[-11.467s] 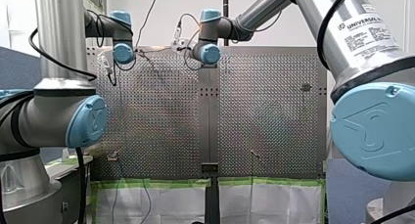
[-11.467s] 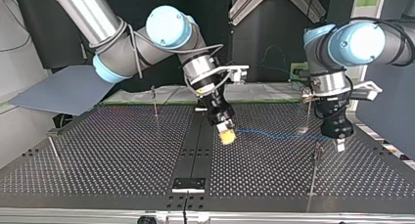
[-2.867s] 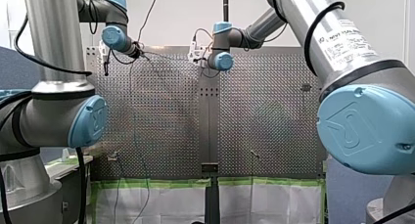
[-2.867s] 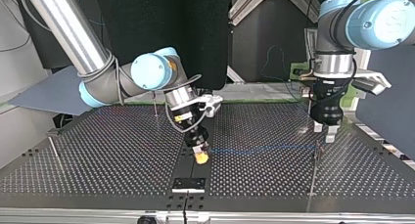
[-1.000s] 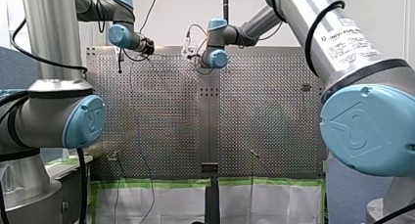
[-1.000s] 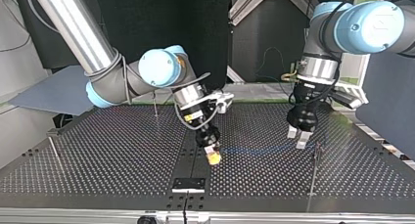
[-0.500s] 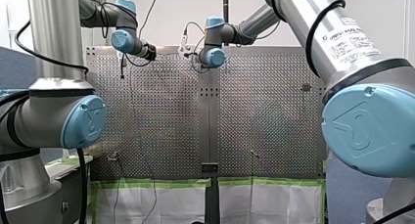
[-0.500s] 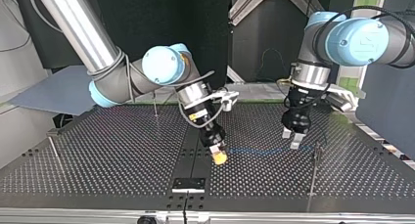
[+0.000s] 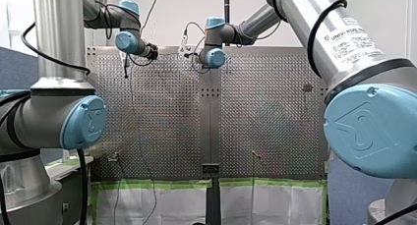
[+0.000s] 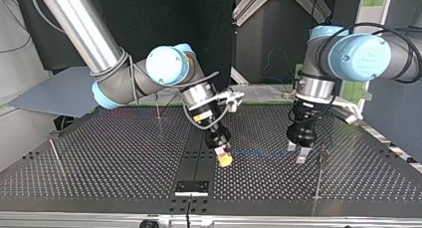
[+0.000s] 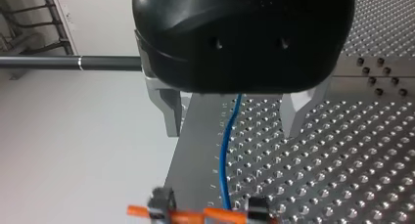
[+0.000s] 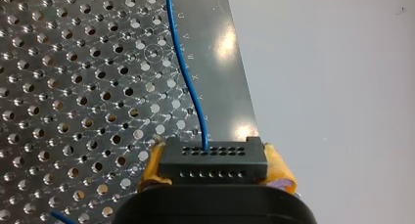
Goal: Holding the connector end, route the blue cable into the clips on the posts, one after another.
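Observation, routing stage. The black connector [image 12: 213,159] is clamped between the yellow pads [image 12: 278,169] of my right gripper [image 10: 224,158], low and, in the top view, just right of the dark centre strip [image 10: 198,156] of the perforated table [image 10: 109,158]. The grip is judged to serve as the fixed end, so that the blue cable [image 12: 188,82] leaving the connector can be drawn taut.

From there the cable is seen running across the table toward the top view's right, just above the surface. My left gripper [image 11: 231,130] is held with its metal fingers [image 11: 292,114] apart and the cable between them, untouched. It is judged to be placed as a loose guide for steering the line toward the thin post [image 10: 318,178] just beside it. The clip on that post is too small to be made out, and probably no clip has been filled yet.

Further posts [image 10: 157,106] stand well apart at the top view's left. A dark backdrop and a grey panel [image 10: 59,91] are noted behind the table. Green tape [image 9: 162,183] marks its near edge in the front view.
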